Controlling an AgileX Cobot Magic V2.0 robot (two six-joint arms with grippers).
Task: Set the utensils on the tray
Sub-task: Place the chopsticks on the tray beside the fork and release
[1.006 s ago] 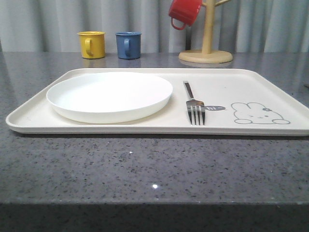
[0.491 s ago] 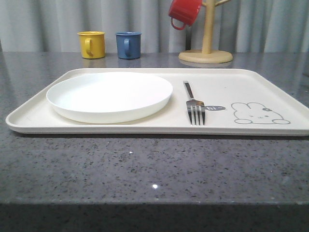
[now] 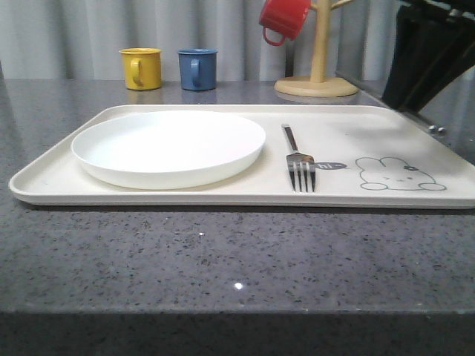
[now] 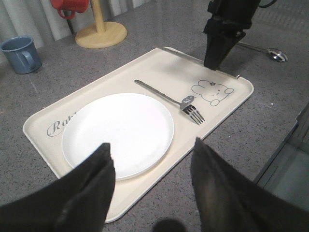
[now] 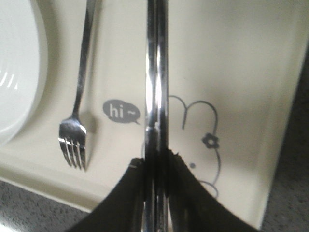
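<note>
The cream tray (image 3: 223,194) lies on the grey counter, and a fork (image 3: 298,159) rests on it beside the rabbit drawing. My right gripper (image 3: 401,100) hovers over the tray's right end, shut on a pair of chopsticks (image 3: 364,87) that stick out level above the rabbit. In the right wrist view the chopsticks (image 5: 156,72) run straight out from the gripper (image 5: 155,159), with the fork (image 5: 79,96) off to one side. My left gripper (image 4: 152,143) is open and empty, high over the tray's near edge. A spoon (image 4: 268,50) lies on the counter beyond the tray (image 4: 159,67).
A round white plate (image 3: 169,144) takes up the tray's left half. A yellow mug (image 3: 141,68) and a blue mug (image 3: 197,69) stand at the back. A red mug (image 3: 284,18) hangs on a wooden stand (image 3: 318,83).
My right gripper has come into the front view from the right, carrying the chopsticks over the tray's right end. The fork and plate have not moved.
</note>
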